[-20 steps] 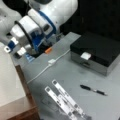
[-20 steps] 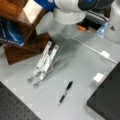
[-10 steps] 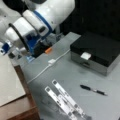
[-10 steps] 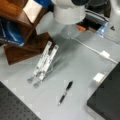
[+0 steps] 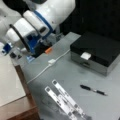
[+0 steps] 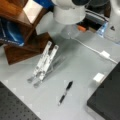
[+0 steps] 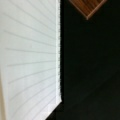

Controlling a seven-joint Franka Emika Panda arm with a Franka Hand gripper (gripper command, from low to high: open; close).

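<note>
My claw [image 5: 8, 48] hovers far left above the lined pad [image 7: 30, 60] on the wood stand [image 5: 25, 105]; clenched or released, I cannot tell. Best I move slowly, square to the pad's edge.

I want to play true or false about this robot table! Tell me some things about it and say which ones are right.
1. A black pen lies on the grey table in both front views. True.
2. The pen sits on top of the black box. False: it lies on the table, apart from the box.
3. A white cable runs across the table. True.
4. The folding metal stand is bright red. False: it is silvery.
5. The wrist view shows white lined paper. True.
6. The gripper is holding the pen. False: the pen lies alone.
</note>
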